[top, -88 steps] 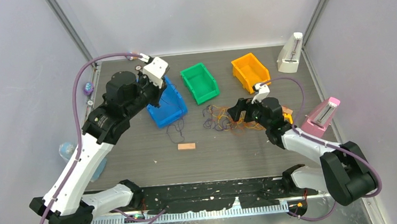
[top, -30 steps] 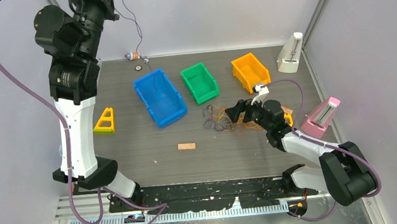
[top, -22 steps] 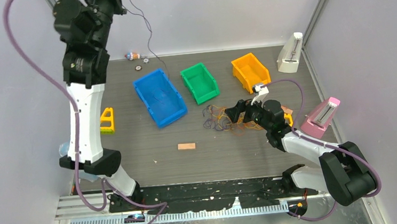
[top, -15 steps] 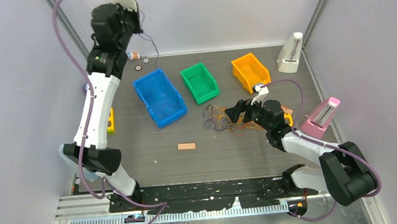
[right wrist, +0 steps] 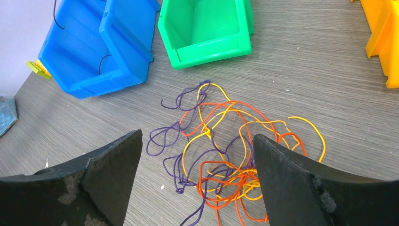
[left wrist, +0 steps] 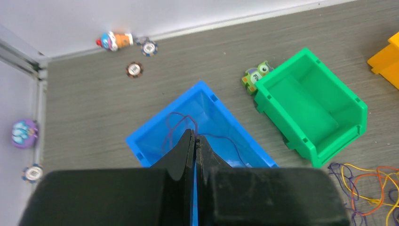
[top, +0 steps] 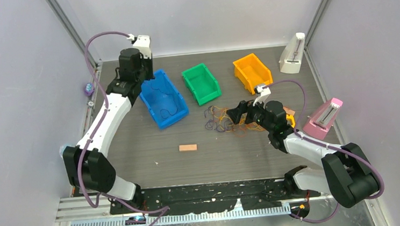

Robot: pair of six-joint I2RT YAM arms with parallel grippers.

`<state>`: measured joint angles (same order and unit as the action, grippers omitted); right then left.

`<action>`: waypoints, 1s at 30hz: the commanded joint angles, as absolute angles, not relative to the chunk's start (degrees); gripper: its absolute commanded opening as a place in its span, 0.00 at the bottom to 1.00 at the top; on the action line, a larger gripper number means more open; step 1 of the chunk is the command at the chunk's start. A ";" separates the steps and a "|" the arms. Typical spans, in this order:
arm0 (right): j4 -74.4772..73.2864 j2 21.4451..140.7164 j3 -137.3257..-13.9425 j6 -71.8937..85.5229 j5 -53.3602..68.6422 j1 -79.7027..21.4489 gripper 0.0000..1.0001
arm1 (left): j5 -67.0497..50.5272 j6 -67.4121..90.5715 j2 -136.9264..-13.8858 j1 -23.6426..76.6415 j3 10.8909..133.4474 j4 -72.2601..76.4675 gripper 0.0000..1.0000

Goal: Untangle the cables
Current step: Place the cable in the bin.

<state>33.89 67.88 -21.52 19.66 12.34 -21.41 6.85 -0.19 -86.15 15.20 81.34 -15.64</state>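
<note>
Most of the cables [right wrist: 221, 155] lie as a loose orange, yellow and purple tangle on the table [right wrist: 306, 70] near the green bin [right wrist: 202, 52]. Their near loops are cut off at the bottom of the right wrist view, and the right end effector [right wrist: 196, 141] is spread wide above them, gripping nothing. One dark strand [left wrist: 167, 127] lies in the blue bin [left wrist: 150, 136], where the left end effector [left wrist: 194, 139] is pressed together over it; whether it pinches that strand I cannot tell, and open table lies left of the tangle.
</note>
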 commanded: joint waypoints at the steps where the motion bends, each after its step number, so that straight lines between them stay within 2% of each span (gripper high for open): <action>1: 37.09 66.47 -21.24 19.72 12.66 -21.70 0.92 | 4.69 5.82 -85.88 14.85 77.23 -11.11 0.00; 13: 34.99 66.71 -21.94 19.60 11.16 -21.71 0.92 | -3.51 10.31 -93.50 14.59 72.71 -11.50 0.00; 15: 34.44 66.52 -21.98 19.38 10.78 -21.64 0.92 | -4.51 11.28 -93.96 14.55 72.06 -11.06 0.10; 17: 34.20 66.19 -21.94 19.34 10.31 -21.72 0.93 | -4.42 12.52 -92.30 14.59 70.75 -10.06 0.35; 19: 33.22 66.41 -22.32 19.27 9.47 -21.64 0.93 | -3.33 12.78 -89.84 14.71 69.18 -8.52 0.54; 20: 32.04 66.52 -22.59 19.19 8.67 -21.63 0.93 | -2.59 12.49 -88.42 14.82 68.75 -8.70 0.60; 24: 27.10 68.23 -25.04 19.44 5.43 -21.58 0.94 | -1.42 10.75 -82.62 15.59 67.40 -10.54 0.73; 28: 22.65 70.54 -27.16 19.81 2.36 -21.58 0.96 | -0.52 8.15 -75.02 18.39 63.69 -11.34 0.82; 30: 20.91 71.33 -27.87 19.99 0.99 -21.59 0.96 | 3.36 7.18 -71.48 21.10 60.87 -10.52 0.91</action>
<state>24.45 69.89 -24.43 19.68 5.43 -21.41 -0.89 10.07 -78.87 16.99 64.40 -13.02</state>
